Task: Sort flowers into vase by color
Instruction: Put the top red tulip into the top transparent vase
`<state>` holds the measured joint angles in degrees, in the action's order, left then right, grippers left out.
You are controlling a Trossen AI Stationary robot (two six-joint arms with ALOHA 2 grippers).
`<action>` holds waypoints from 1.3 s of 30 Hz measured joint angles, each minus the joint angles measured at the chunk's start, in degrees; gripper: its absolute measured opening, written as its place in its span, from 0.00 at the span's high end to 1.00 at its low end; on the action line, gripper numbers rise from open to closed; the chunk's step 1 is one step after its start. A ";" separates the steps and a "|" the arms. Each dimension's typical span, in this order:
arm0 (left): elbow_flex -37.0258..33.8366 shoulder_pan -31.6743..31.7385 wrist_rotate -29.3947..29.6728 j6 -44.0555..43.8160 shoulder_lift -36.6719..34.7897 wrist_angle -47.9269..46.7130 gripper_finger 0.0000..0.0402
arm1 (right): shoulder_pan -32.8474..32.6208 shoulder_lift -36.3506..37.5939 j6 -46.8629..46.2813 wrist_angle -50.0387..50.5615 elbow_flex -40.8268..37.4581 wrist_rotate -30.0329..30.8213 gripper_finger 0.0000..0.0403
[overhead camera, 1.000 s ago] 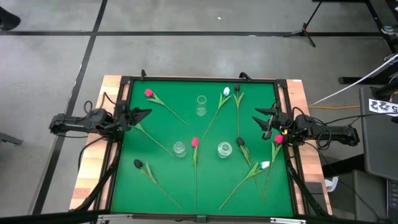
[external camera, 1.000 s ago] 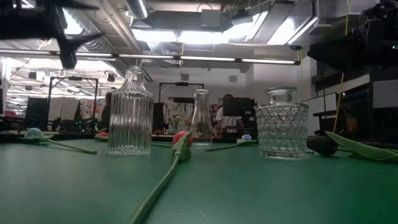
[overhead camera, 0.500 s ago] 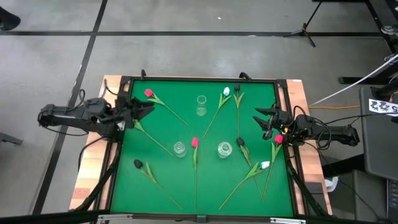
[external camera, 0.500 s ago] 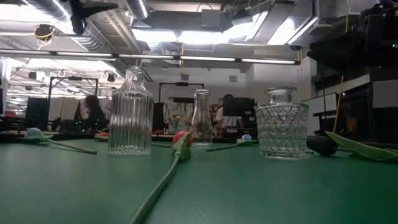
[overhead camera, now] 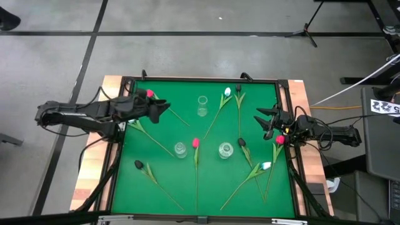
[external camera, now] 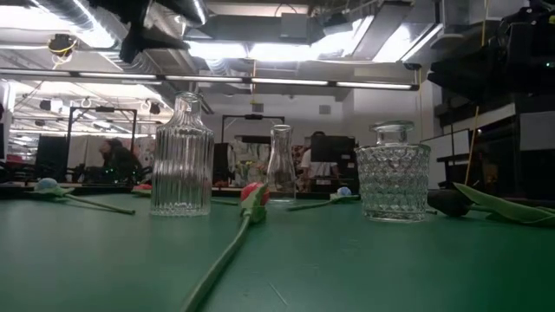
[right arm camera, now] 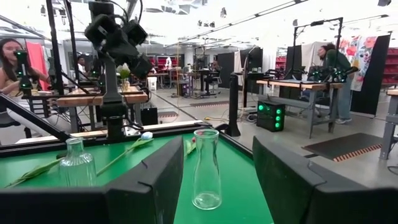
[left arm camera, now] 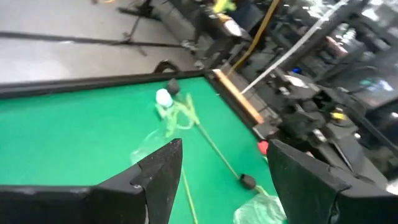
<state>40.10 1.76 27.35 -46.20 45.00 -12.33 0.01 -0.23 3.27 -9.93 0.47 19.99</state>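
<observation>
On your desk [overhead camera: 206, 187] three vases form a triangle at centre: one vase [overhead camera: 202, 105] behind, two [overhead camera: 180, 150] [overhead camera: 225, 150] in front. Tulips [overhead camera: 195, 150] lie flat around them. The left gripper [overhead camera: 164, 107] hovers back-left, the right gripper [overhead camera: 262, 119] at the right edge.

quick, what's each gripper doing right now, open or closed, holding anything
Left gripper: open, holding nothing, above the mat near the red tulip.
Right gripper: open, holding nothing, at the mat's right edge.

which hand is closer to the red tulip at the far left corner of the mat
Left. The left hand hovers open right beside that red tulip; the right hand waits open across the mat near the right edge.
</observation>
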 joint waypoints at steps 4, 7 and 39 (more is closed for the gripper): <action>0.00 1.22 0.02 -2.09 1.01 -0.68 0.43 | 0.00 0.00 -0.04 0.11 0.00 0.04 0.52; 0.00 1.42 0.04 -2.60 0.97 -0.61 0.43 | 0.00 -0.01 -0.04 0.11 0.00 0.39 0.52; -0.07 1.40 0.42 2.99 1.66 -0.79 0.43 | 0.00 0.00 -0.04 1.04 0.00 5.06 0.52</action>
<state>40.03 3.16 27.77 -43.21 46.66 -13.13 0.01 -0.23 3.23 -8.89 0.47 25.05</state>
